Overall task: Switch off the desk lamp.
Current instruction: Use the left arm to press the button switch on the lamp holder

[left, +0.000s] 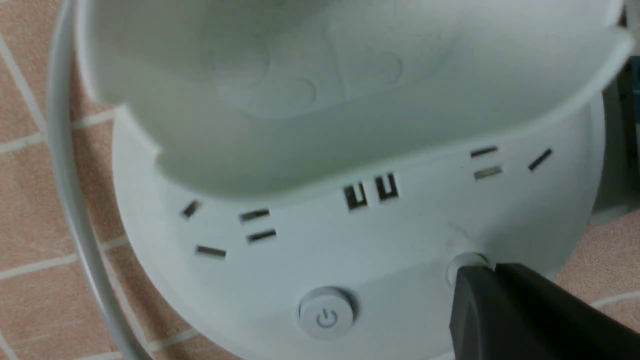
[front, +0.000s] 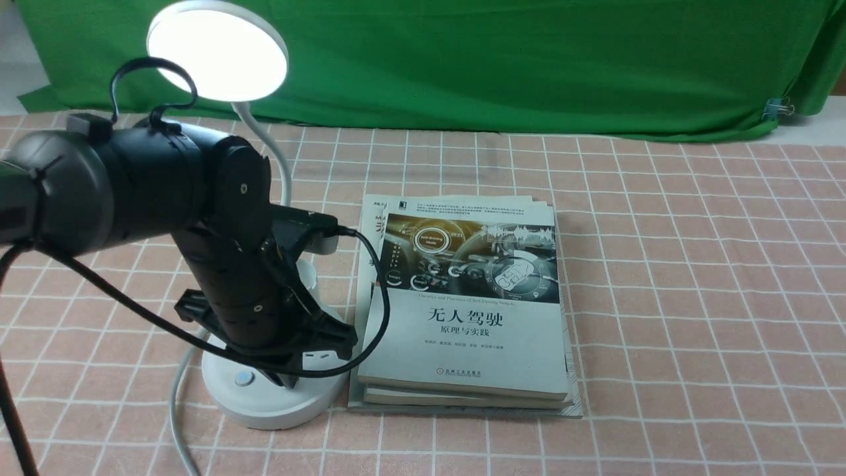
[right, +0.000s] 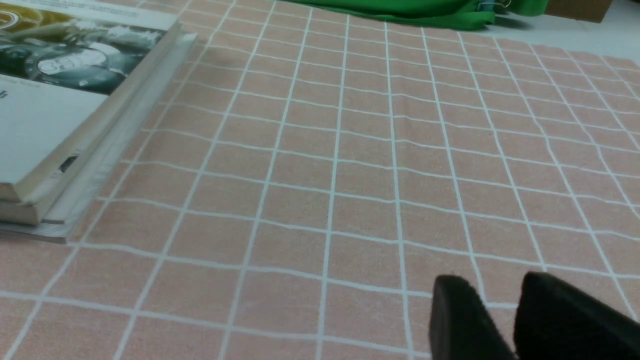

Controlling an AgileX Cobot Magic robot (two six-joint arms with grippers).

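The white desk lamp stands at the left of the table, its round head (front: 217, 49) lit on a bendy neck above the round base (front: 264, 406). In the left wrist view the base (left: 400, 235) shows sockets, a cup holder (left: 325, 100) and a power-symbol button (left: 326, 314). My left gripper (left: 492, 270) is shut, and its tip touches a second small button (left: 462, 260). In the front view the gripper (front: 287, 378) points down onto the base. My right gripper (right: 495, 279) is slightly open and empty over the cloth, out of the front view.
A stack of books (front: 462, 297) lies right beside the lamp base and also shows in the right wrist view (right: 50, 115). The lamp's white cable (front: 177, 396) runs off the front. A green cloth (front: 462, 59) hangs behind the pink checked tablecloth (front: 694, 297).
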